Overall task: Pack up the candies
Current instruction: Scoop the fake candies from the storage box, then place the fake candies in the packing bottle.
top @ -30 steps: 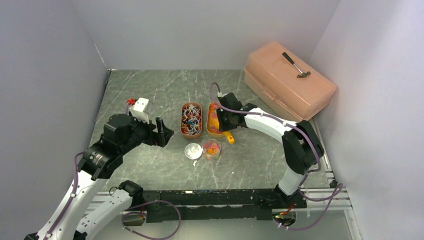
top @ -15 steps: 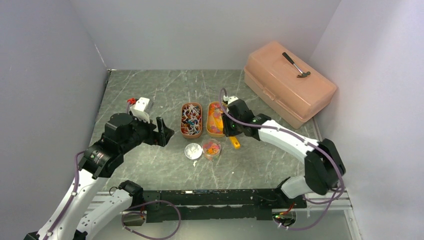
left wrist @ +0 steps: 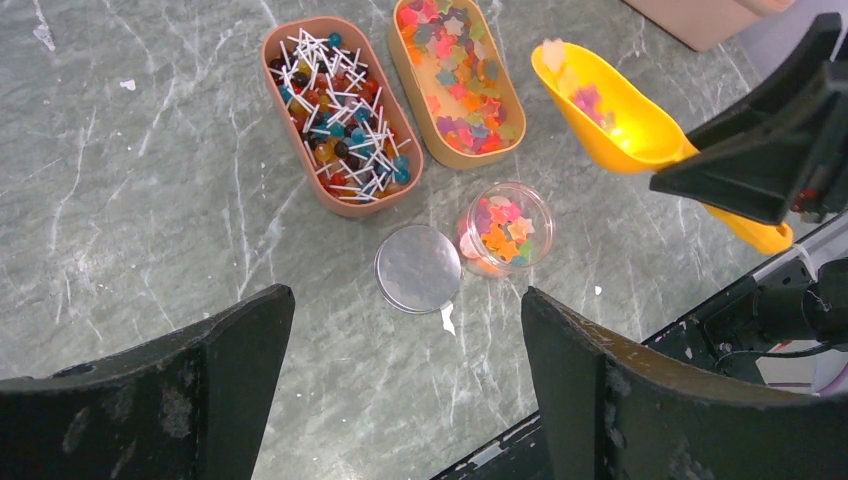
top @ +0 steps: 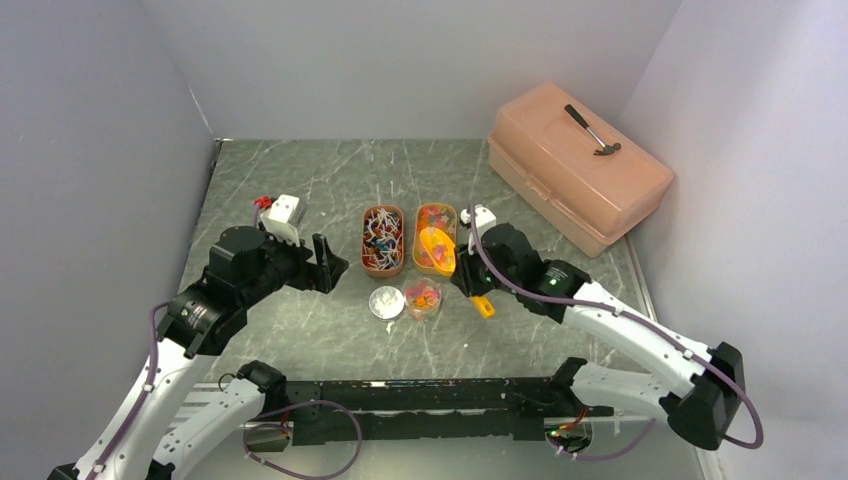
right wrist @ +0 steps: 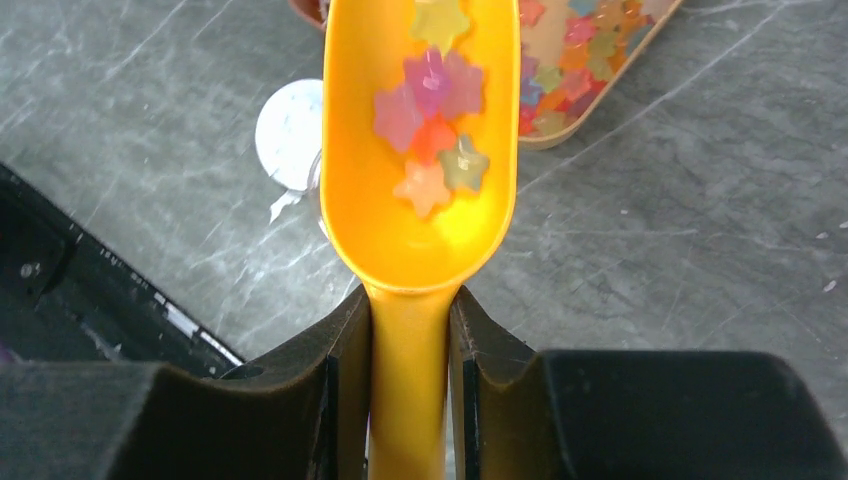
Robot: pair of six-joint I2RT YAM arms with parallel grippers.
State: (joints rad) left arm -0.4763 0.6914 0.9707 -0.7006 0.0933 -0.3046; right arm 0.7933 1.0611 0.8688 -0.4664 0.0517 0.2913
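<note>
- While most lie in their trays, a handful of pink, orange and pale yellow star-shaped gummy candies point(right wrist: 432, 110) sits in the bowl of an orange-yellow plastic scoop point(right wrist: 420, 220).
- Scoop: lifted off the tabletop, bowl roughly level, just beside the gummy tray and near the jar.
- Right gripper point(right wrist: 410, 340): fingers pressed against both sides of the scoop's handle, pinching it.
- Small clear round plastic jar point(left wrist: 505, 228): upright and uncovered on the tabletop in front of the trays, holding more gummy candies, mostly orange and pink.
- Round silvery metal lid point(left wrist: 418, 268): flat on the tabletop, just beside the jar on its left.
- Right-hand oval tan tray point(left wrist: 400, 55): filled with the mixed star gummies.
- Left-hand oval tan tray point(left wrist: 280, 45): alongside the first, filled with red, blue, orange and dark lollipops on white sticks.
- Left gripper point(left wrist: 402, 300): fingers spread wide, holding nothing, poised above the tabletop left of the trays.
- Grey marbled tabletop point(top: 300, 170): carries all of the above.
- Peach plastic toolbox point(top: 560, 150): closed, at the far right, well apart from the trays, with a hammer point(top: 592, 130) lying on its lid.
</note>
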